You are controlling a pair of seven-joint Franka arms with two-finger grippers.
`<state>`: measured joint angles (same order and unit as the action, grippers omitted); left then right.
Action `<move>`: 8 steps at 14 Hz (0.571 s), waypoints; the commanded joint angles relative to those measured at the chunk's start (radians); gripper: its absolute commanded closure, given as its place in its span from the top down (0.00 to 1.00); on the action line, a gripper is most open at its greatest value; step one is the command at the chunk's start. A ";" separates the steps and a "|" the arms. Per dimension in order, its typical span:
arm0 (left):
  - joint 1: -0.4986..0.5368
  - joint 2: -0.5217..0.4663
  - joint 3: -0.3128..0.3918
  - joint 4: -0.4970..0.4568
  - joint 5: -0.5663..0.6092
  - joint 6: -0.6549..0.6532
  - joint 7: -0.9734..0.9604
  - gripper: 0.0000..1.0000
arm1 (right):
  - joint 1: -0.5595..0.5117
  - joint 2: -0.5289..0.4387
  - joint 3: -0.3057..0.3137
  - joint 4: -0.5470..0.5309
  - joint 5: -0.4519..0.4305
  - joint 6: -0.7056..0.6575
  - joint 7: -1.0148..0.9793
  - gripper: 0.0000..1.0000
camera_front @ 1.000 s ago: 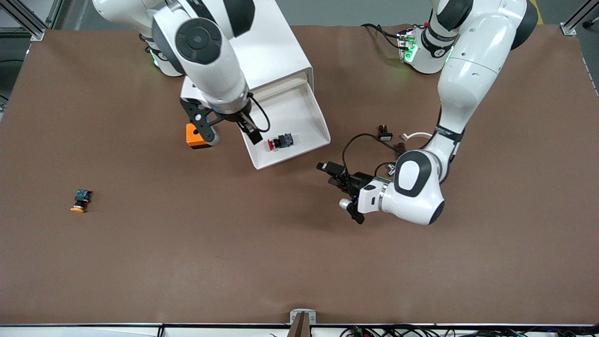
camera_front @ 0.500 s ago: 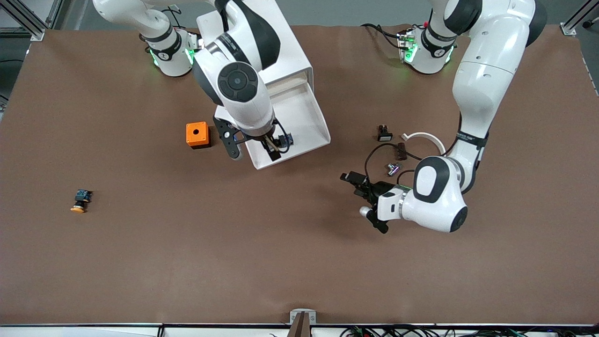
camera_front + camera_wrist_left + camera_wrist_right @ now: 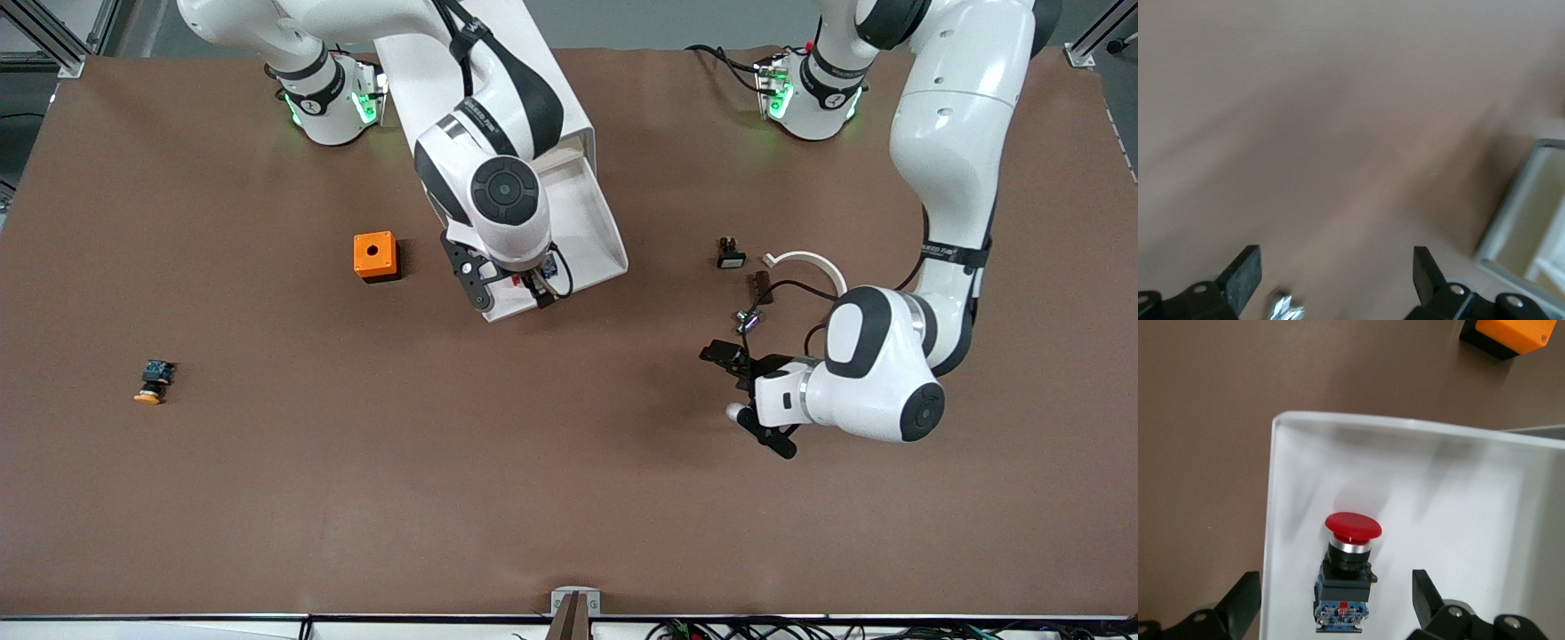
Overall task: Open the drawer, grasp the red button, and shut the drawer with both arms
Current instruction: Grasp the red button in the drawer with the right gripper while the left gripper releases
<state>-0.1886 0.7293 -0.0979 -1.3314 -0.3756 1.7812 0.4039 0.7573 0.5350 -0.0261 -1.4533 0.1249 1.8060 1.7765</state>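
Note:
The top drawer [image 3: 597,233] stands pulled out of the white cabinet [image 3: 533,89]. The red-capped button [image 3: 548,264] lies in it near the front wall, mostly hidden under my right hand. My right gripper [image 3: 511,292] is open just above the button. In the right wrist view the button [image 3: 1348,567] lies on the white drawer floor [image 3: 1458,513] between the open fingers of my right gripper [image 3: 1336,597], untouched. My left gripper [image 3: 736,397] is open and empty over bare table toward the left arm's end; in its own view the gripper [image 3: 1335,273] frames mostly brown table.
An orange box with a hole [image 3: 374,256] stands beside the drawer toward the right arm's end. An orange-yellow-capped button [image 3: 153,380] lies farther that way. Small parts [image 3: 731,253], a white ring [image 3: 805,260] and a silvery piece [image 3: 745,320] lie near the left arm.
My right gripper has swung from beside the orange box to over the drawer's front and come down over the button. My left arm has drawn back from the drawer toward its own end.

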 commanded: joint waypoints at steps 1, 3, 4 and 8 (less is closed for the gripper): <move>-0.008 -0.047 0.007 -0.012 0.101 -0.013 -0.057 1.00 | 0.025 0.009 -0.012 -0.004 0.016 -0.004 0.012 1.00; -0.009 -0.060 0.009 0.001 0.171 -0.011 -0.082 1.00 | 0.028 0.022 -0.011 -0.004 0.016 -0.002 0.012 1.00; -0.011 -0.067 0.007 0.017 0.247 -0.011 -0.112 1.00 | 0.028 0.025 -0.011 -0.004 0.016 0.001 0.011 1.00; -0.011 -0.093 0.007 0.018 0.339 -0.011 -0.188 1.00 | 0.030 0.043 -0.011 -0.002 0.018 0.007 0.011 1.00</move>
<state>-0.1912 0.6575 -0.0978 -1.3098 -0.0656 1.7796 0.2482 0.7769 0.5692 -0.0270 -1.4601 0.1249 1.8075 1.7785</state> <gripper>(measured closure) 0.000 0.000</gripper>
